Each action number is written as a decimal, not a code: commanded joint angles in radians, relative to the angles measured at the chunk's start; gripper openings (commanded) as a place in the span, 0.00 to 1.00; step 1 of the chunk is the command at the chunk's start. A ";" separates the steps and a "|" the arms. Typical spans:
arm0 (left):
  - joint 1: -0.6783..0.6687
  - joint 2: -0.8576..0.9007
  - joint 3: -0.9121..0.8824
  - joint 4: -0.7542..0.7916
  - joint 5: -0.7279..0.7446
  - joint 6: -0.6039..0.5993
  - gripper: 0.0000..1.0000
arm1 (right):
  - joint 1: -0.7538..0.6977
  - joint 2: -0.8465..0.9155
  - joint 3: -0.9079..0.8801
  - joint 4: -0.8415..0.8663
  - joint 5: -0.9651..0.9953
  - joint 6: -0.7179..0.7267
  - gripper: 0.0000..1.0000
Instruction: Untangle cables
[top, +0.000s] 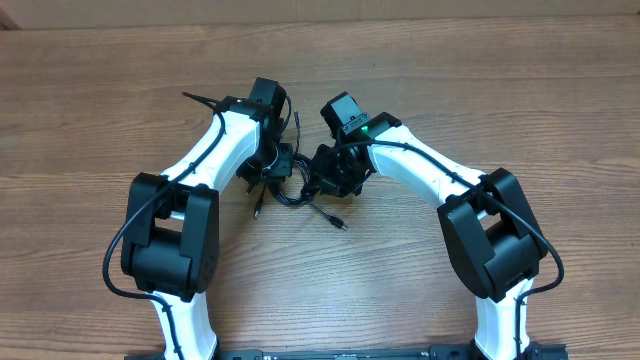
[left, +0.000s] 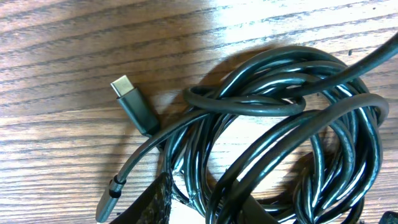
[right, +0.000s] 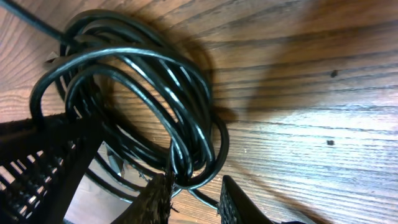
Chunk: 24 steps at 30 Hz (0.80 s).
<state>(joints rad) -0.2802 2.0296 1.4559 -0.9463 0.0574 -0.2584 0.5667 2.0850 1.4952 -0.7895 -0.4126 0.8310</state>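
The cables (top: 290, 188) are a tangled coil of thin black cords on the wooden table between both arms. In the left wrist view the coil (left: 280, 112) fills the right side, with a USB-C plug (left: 127, 94) lying free at the left and a second plug (left: 109, 200) at the bottom left. My left gripper (left: 200, 208) has several strands lying between its fingers. In the right wrist view the coil (right: 137, 87) lies ahead. My right gripper (right: 198, 200) is open, with the lowest loop lying between its fingers.
A loose cable end with a plug (top: 338, 221) trails toward the table's front. Another thin end (top: 297, 122) sticks out behind the bundle. The two wrists (top: 300, 160) are close together over the coil.
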 joint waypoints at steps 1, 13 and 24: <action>-0.002 0.014 0.021 -0.003 -0.016 0.012 0.30 | 0.018 0.006 -0.004 -0.001 0.020 0.019 0.26; -0.028 0.014 0.019 -0.011 -0.016 0.013 0.29 | 0.090 0.006 -0.004 0.024 0.196 0.113 0.13; -0.029 0.014 0.019 -0.025 -0.017 0.012 0.30 | 0.000 -0.017 -0.001 -0.004 0.187 0.055 0.04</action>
<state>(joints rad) -0.3016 2.0296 1.4559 -0.9691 0.0509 -0.2584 0.6422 2.0846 1.4952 -0.7769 -0.2352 0.9108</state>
